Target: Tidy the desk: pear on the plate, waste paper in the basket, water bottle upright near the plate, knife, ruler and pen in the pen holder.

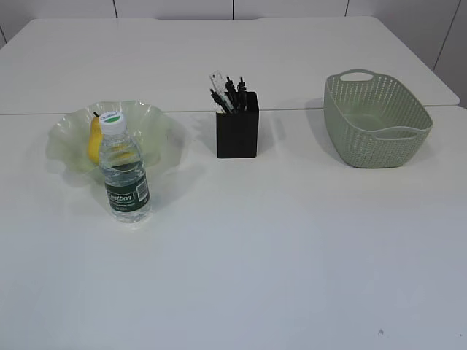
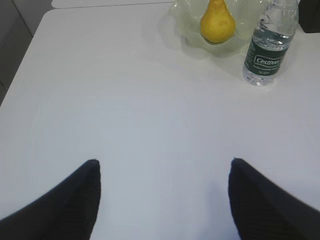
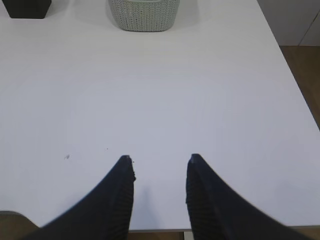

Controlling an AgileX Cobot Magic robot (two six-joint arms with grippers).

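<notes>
A yellow pear [image 1: 94,140] lies in the pale green ruffled plate [image 1: 157,120] at the left; it also shows in the left wrist view [image 2: 217,22]. A water bottle [image 1: 125,171] with a green label stands upright just in front of the plate, also in the left wrist view [image 2: 268,47]. A black pen holder [image 1: 237,133] holds pens and a clear ruler. A green basket [image 1: 376,120] stands at the right, also in the right wrist view [image 3: 144,14]. My left gripper [image 2: 164,162] is open and empty over bare table. My right gripper [image 3: 160,159] is open and empty near the front edge. No waste paper or knife shows clearly.
The white table [image 1: 277,240] has a seam across its middle behind the objects. Its front edge lies just under the right gripper, and the floor [image 3: 300,70] shows at the right side. Neither arm shows in the exterior view.
</notes>
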